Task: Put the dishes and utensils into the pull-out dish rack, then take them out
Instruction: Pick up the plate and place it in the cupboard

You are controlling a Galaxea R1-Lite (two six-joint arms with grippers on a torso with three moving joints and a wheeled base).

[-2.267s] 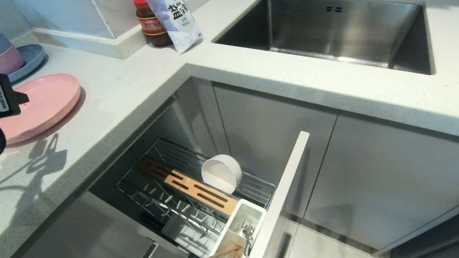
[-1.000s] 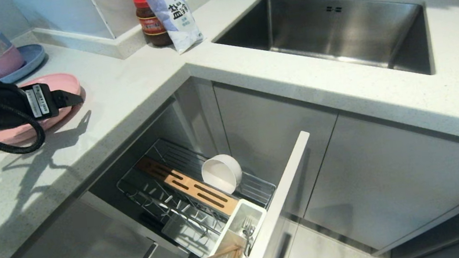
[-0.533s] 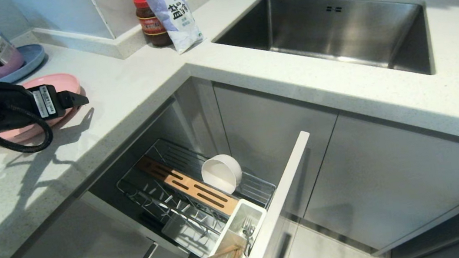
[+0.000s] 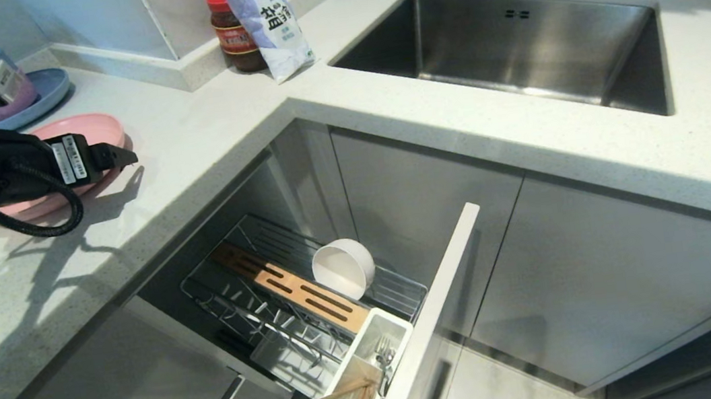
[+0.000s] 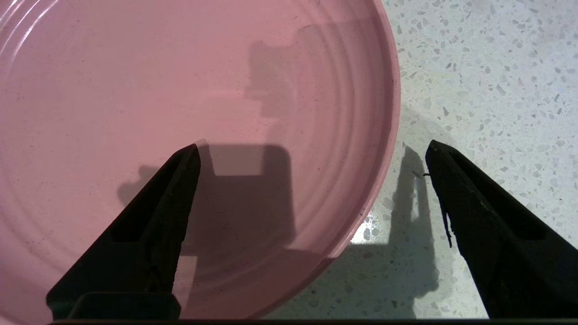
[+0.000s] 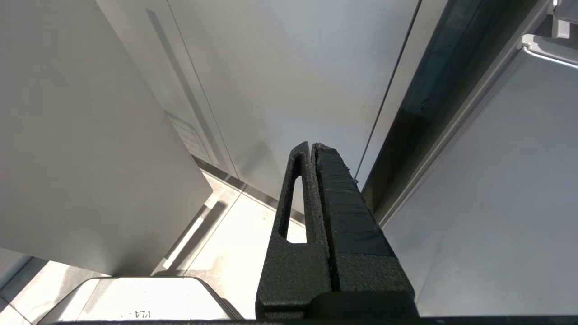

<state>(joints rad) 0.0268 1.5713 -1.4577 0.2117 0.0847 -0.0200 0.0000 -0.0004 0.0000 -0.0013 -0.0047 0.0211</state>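
Now: left gripper spread wide over the pink plate

Left gripper hangs over the pink plate's rim on the bench, one finger above the plate, the other above the bench. Right gripper is closed, empty, beside cabinet doors. Bowl, fork and chopsticks sit in the dish rack.

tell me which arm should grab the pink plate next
Left. The left gripper hangs open over the plate rim on the counter, one finger above the plate, the other outside it. The right gripper is shut, pointing at cabinet fronts, away from the counter.
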